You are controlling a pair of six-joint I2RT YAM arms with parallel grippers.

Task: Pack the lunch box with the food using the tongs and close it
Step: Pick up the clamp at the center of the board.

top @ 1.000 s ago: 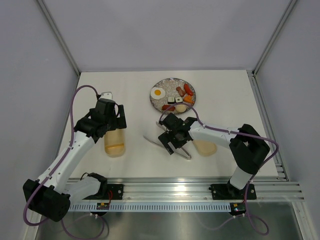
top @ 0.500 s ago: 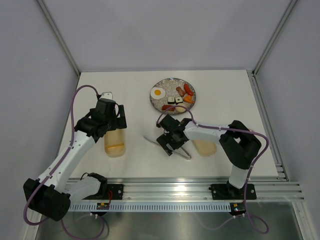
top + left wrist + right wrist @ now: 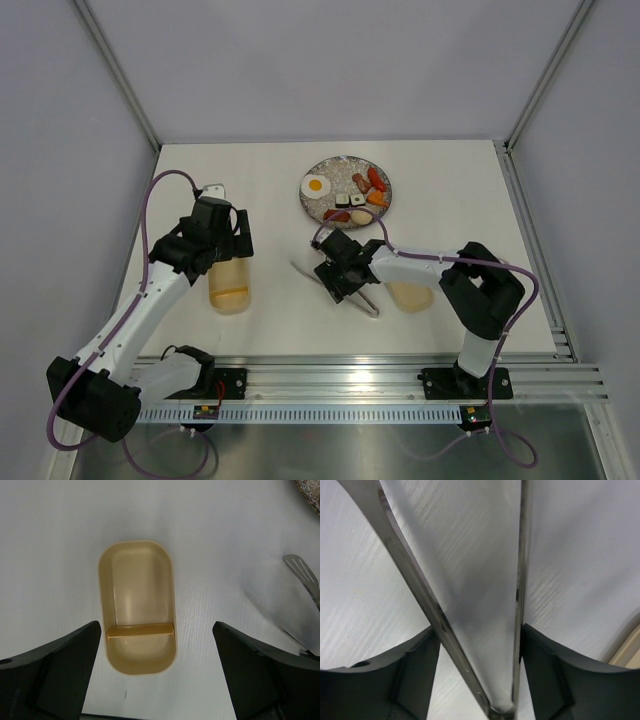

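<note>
The lunch box (image 3: 230, 288) (image 3: 137, 605) lies empty on the table, one inner divider across it. My left gripper (image 3: 226, 246) (image 3: 157, 670) hovers over it, open wide and holding nothing. The silver tongs (image 3: 303, 271) (image 3: 410, 565) lie near the table's middle, and their flat tip (image 3: 302, 572) shows in the left wrist view. My right gripper (image 3: 345, 281) (image 3: 477, 650) straddles them near the joined end, one finger pressed against each arm. The cream lid (image 3: 410, 296) (image 3: 627, 652) rests beside the right arm. The food (image 3: 350, 195) sits on the round plate (image 3: 345, 159): fried egg, sausages, sushi rolls, carrot, beige ball.
The right arm's forearm (image 3: 420, 268) stretches over the lid's upper edge. The mounting rail (image 3: 330, 385) runs along the near table edge. Grey walls close in the back and both sides.
My right gripper has slid a little left along the tongs and narrowed its jaws onto the two arms. The tongs' tip has shifted slightly. The left arm has not moved.
</note>
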